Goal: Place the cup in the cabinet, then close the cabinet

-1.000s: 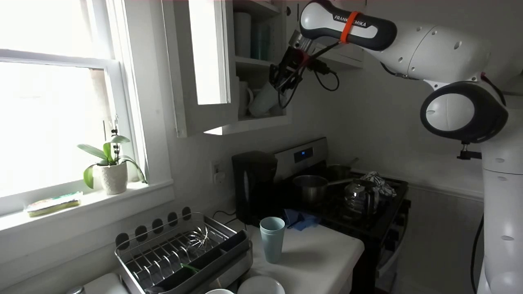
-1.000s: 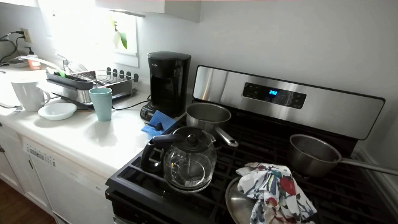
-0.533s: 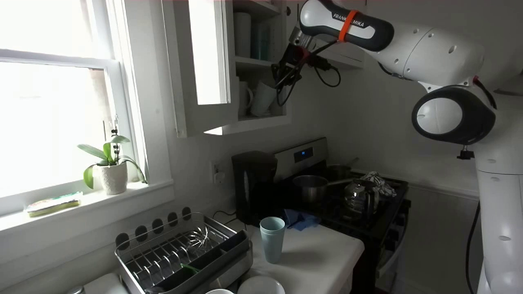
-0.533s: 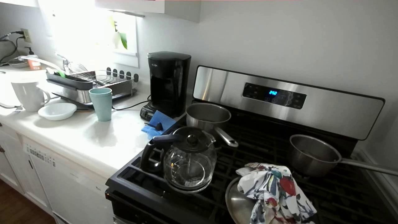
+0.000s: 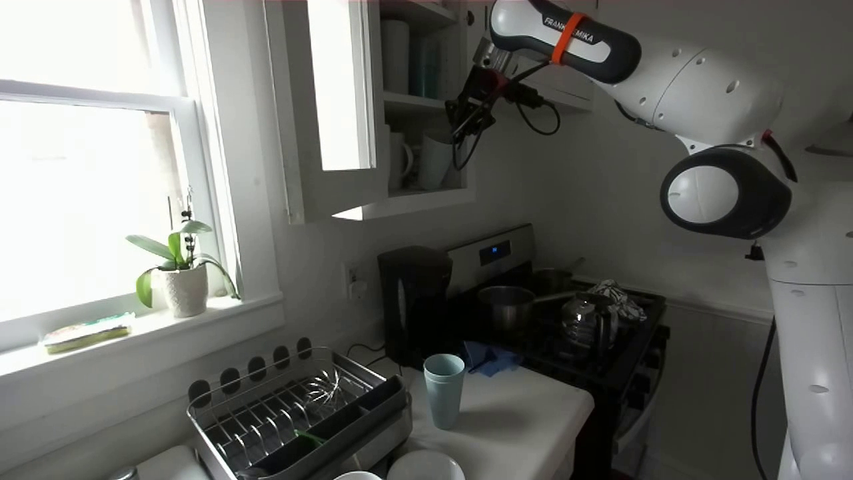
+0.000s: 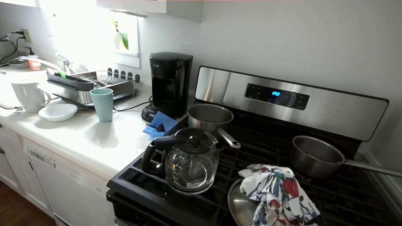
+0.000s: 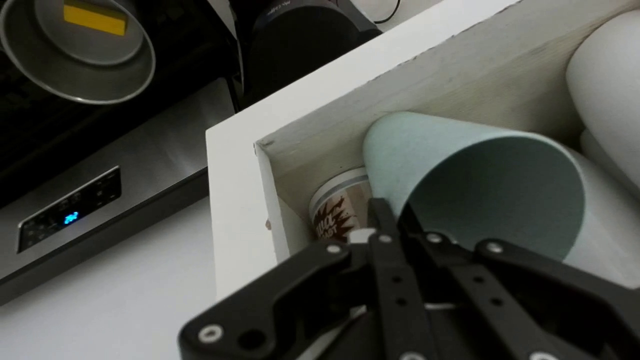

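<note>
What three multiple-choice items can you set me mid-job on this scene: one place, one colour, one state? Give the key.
1. Where is the cup in the jaws?
A) in the dish rack
B) inside the cabinet
C) on the stove

2. What colour is the cloth by the coffee maker?
A) blue
B) red
C) yellow

3. How does the cabinet door stand?
A) shut
B) missing
C) open

1 B: the wrist view shows it tilted inside the cabinet's frame.
2 A: it shows blue in both exterior views.
3 C: in an exterior view it is swung out, with shelves showing beside it.
</note>
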`<action>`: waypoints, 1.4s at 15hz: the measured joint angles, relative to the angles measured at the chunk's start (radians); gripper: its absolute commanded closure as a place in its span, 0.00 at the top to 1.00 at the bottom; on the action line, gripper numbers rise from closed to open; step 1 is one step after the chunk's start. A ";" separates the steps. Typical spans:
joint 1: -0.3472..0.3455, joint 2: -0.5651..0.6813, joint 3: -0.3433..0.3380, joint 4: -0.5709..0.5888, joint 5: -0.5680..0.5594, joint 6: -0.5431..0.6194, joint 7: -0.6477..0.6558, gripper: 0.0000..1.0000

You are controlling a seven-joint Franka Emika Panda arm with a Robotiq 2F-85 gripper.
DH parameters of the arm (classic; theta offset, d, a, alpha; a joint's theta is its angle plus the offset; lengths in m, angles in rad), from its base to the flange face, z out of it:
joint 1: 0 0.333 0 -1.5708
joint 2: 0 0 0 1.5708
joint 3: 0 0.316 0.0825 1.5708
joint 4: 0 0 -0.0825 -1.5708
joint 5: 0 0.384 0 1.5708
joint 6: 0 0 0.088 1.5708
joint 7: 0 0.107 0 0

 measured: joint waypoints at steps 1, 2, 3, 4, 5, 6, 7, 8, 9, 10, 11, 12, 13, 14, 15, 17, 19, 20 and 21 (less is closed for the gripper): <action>-0.001 0.009 0.000 0.015 0.002 -0.009 0.000 0.01; -0.004 0.017 0.000 0.030 0.009 -0.020 0.000 0.01; -0.008 0.025 0.000 0.045 0.021 -0.032 0.000 0.01; -0.013 0.032 0.000 0.060 0.032 -0.045 0.000 0.01; -0.018 0.037 0.000 0.072 0.045 -0.059 0.000 0.01; -0.024 0.041 0.000 0.085 0.058 -0.075 0.000 0.01; -0.031 0.045 0.000 0.096 0.073 -0.091 0.000 0.01; -0.038 0.049 0.000 0.106 0.084 -0.105 0.000 0.19; -0.043 0.053 0.000 0.115 0.089 -0.114 0.000 0.31; -0.045 0.057 0.000 0.121 0.090 -0.117 0.000 0.36; -0.045 0.061 0.000 0.122 0.089 -0.119 0.000 0.43; -0.045 0.066 0.000 0.123 0.088 -0.119 0.000 0.51; -0.045 0.072 0.000 0.123 0.088 -0.118 0.000 0.57; -0.045 0.079 0.000 0.126 0.087 -0.113 -0.001 0.63; -0.045 0.086 0.000 0.129 0.084 -0.105 -0.001 0.71; -0.045 0.100 0.000 0.141 0.082 -0.090 -0.001 0.57; -0.044 0.109 0.000 0.151 0.077 -0.078 -0.001 0.35; -0.043 0.111 0.000 0.155 0.071 -0.078 -0.001 0.25; -0.042 0.112 0.000 0.159 0.064 -0.079 -0.001 0.16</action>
